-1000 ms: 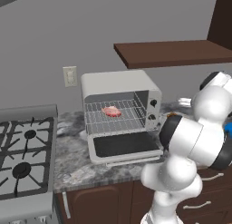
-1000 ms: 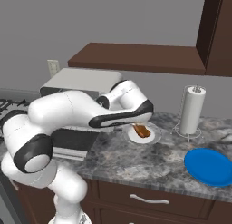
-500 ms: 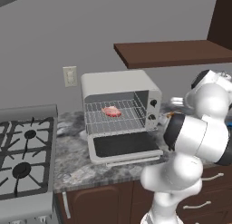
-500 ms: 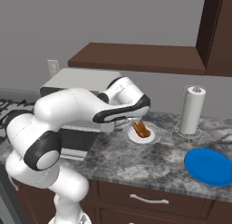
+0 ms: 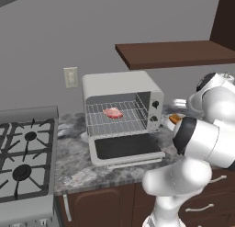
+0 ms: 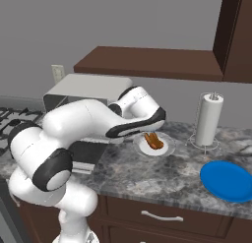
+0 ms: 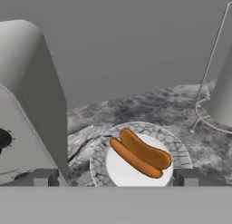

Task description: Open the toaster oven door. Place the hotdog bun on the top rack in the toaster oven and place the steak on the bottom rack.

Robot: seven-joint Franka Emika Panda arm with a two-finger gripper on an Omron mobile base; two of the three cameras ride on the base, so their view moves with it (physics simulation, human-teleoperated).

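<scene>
The two-finger gripper [image 7: 115,177] of the white arm stands wide open and holds nothing; its two dark finger tips [image 7: 43,177] rise on either side of a round white shallow dish with a grey patterned rim [image 7: 179,151]. On that dish lies the small tan hotdog bun with its orange-red sausage [image 7: 140,153], slanted across the plate, between the tips and not touched by them. The dish sits on the speckled grey stone counter [image 6: 167,175], just beside the right side wall of the boxy white-grey toaster oven [image 5: 120,104].

The toaster oven's drop-down door with its dark glass window [image 5: 125,146] lies fully folded down, flat in front of the oven mouth. Inside the oven, the flat pink-red steak [image 5: 113,113] rests on a thin silver wire rack [image 5: 129,118]; whether this is the upper or the lower rack cannot be told. Two small dark knobs [image 5: 155,104] sit on the oven's right front.

To the oven's left is a black-grated stove [image 5: 23,159]. To its right, beyond the dish, stands a white paper towel roll on a wire holder [image 6: 207,120], and nearer the counter's front edge lies a round blue plate [image 6: 227,181]. Above the oven hangs a dark brown wooden shelf [image 5: 179,53]
</scene>
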